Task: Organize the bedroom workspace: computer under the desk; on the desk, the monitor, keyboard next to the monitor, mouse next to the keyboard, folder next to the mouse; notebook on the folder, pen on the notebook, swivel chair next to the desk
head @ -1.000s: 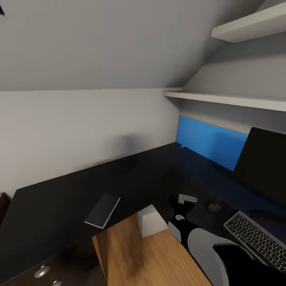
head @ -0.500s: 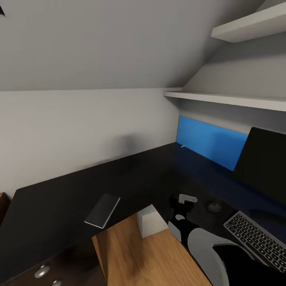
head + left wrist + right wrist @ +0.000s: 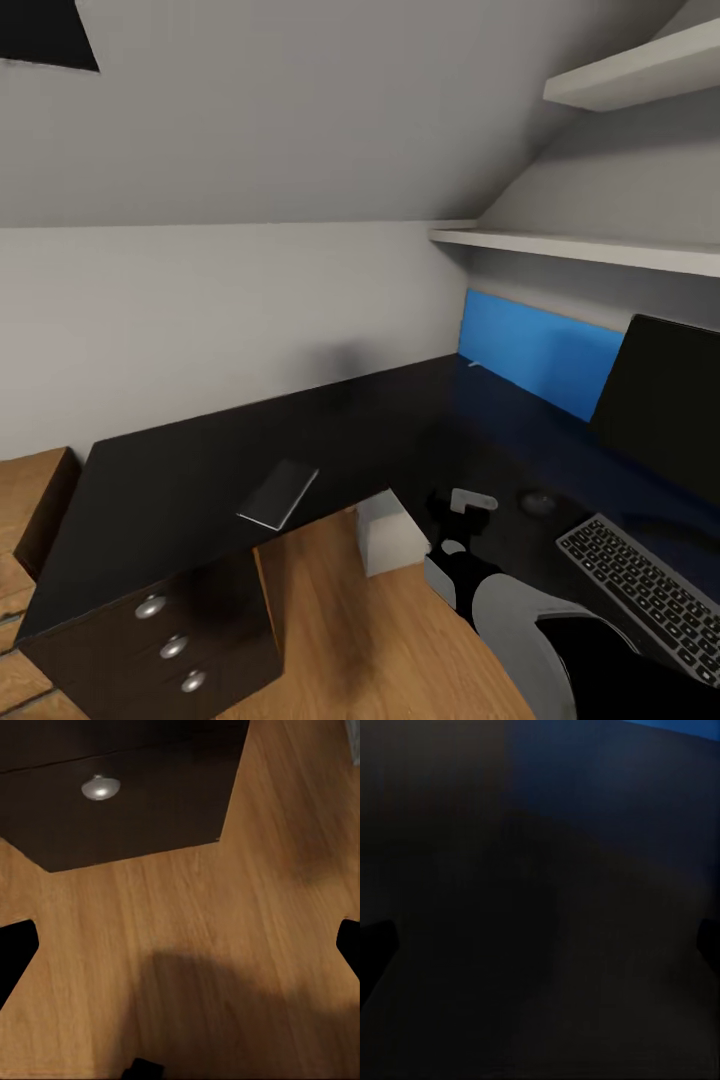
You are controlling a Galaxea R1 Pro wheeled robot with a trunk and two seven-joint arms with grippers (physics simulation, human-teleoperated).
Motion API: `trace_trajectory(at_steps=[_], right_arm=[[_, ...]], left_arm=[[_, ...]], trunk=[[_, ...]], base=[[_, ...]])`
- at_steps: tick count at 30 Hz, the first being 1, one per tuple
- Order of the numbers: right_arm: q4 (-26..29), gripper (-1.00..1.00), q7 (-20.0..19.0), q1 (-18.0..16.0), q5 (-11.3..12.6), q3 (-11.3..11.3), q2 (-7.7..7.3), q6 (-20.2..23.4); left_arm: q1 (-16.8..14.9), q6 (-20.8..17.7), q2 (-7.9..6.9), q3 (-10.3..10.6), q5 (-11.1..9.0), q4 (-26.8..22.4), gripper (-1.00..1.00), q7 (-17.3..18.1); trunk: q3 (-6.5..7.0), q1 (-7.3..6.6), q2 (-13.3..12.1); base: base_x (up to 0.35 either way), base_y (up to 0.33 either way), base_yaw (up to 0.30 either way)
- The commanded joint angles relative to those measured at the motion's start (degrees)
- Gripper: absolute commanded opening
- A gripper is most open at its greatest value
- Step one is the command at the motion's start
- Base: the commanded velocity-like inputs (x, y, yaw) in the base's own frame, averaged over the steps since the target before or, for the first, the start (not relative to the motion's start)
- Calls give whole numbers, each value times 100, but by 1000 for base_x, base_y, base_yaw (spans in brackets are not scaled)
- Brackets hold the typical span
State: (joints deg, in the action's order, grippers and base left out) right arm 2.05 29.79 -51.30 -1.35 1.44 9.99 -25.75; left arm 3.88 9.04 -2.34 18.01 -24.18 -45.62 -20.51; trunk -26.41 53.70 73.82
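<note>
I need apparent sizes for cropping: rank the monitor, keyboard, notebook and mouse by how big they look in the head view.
1. monitor, though cut off by the picture's edge
2. keyboard, also partly cut off
3. notebook
4. mouse, the smallest

These are apparent sizes only; the things lie at different distances from the camera.

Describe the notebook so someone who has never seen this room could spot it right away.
Start at the big black L-shaped desk under the sloped ceiling and follow its left wing, the part above the black drawer unit. The notebook lies flat near that wing's front edge, alone. It is a thin dark rectangle with a pale edge, far from the keyboard and mouse by the monitor.
</note>
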Motion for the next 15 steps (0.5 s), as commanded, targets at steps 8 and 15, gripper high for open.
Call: trace_trajectory(at_steps=[8,15], right_arm=[[-27,100,42,-3,-21,15,1,-86],[-33,100,36,-3,-30,13,1,-94]], left_arm=[[-2,28,-33,-6,-66,-3,100,-49],[-2,64,-91,-379,-69,61,100,-57]], trunk=[[-5,-3,3],[-5,-3,3]], base=[[-192,-283,275],[-181,-287,279]])
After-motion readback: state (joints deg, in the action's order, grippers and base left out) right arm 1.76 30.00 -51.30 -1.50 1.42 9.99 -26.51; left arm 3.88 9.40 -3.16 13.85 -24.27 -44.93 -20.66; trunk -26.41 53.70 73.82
